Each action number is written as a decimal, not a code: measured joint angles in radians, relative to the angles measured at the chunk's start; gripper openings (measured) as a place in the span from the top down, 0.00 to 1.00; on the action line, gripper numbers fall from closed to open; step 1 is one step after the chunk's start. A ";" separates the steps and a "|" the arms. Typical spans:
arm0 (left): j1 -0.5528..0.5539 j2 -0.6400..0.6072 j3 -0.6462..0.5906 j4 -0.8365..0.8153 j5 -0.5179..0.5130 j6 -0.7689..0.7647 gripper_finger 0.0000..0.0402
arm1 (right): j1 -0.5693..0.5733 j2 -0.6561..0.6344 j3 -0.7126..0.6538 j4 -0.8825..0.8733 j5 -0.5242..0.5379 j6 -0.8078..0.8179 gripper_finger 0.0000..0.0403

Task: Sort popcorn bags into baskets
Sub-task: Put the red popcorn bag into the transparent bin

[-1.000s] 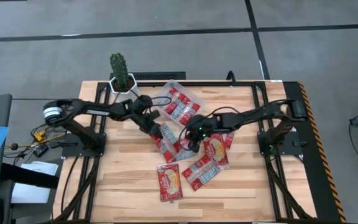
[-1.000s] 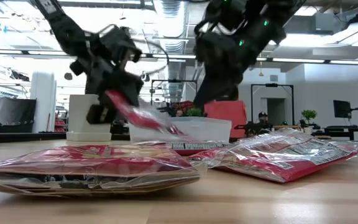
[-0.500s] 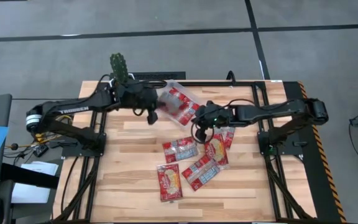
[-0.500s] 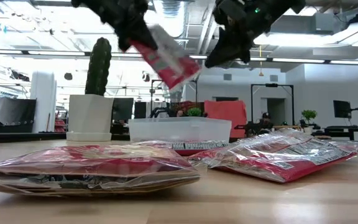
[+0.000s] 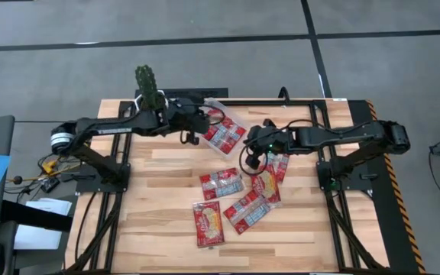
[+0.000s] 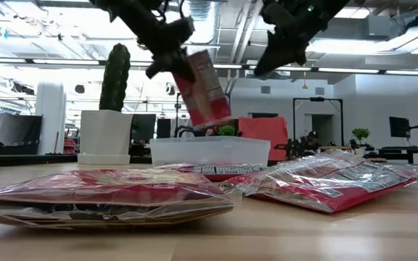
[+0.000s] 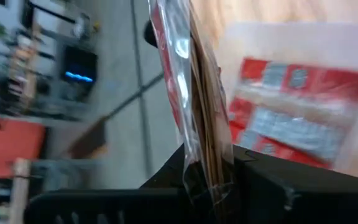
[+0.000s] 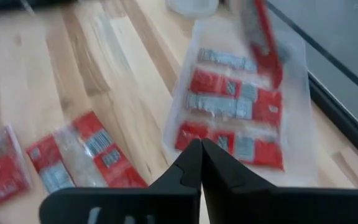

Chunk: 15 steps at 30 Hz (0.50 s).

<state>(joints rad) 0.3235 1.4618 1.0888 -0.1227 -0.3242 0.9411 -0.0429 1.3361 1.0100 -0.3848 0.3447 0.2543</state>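
a: entry, left to right. the cactus pot (image 5: 148, 100) is noted at the far left corner of the table (image 5: 159, 229). the left gripper (image 5: 192, 127) is held just beside it, above the near-left edge of the clear basket (image 5: 221, 130). its jaws are clenched on one popcorn bag (image 6: 203, 87), gripped at the top edge so that the packet hangs almost upright over the tray.

b: how is the packet judged to handle?

a: light and thin. it is carried by one edge without drooping much, so some stiffness is inferred from the flat contents. the film looks glossy, hence slippery; a pinch on the sealed end is judged safer than one on the smooth face.

b: the basket's contents?

a: a few packets (image 8: 238, 111) are seen lying flat in it, side by side.

b: and to the right?

a: the right gripper (image 5: 253, 159) is held above the table just right of the basket, over the loose pile (image 5: 239, 195). its jaws are seen pressed together with nothing between them. several packets lie flat on the wood, some overlapping. for these an edge or corner overhanging a neighbour is judged the best hold, since a flat face offers little to grip.
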 joint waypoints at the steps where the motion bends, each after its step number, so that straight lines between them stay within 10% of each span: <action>1: 0.004 0.021 0.001 0.022 -0.007 0.044 0.97 | -0.001 0.003 0.000 0.000 0.000 0.001 0.95; 15: 0.125 0.177 -0.001 0.141 0.049 0.337 0.98 | -0.016 0.005 0.000 -0.038 0.022 0.074 0.92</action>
<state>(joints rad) 0.4480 1.6390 1.0882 0.0179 -0.2750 1.2785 -0.0591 1.3411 1.0100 -0.4226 0.3672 0.3284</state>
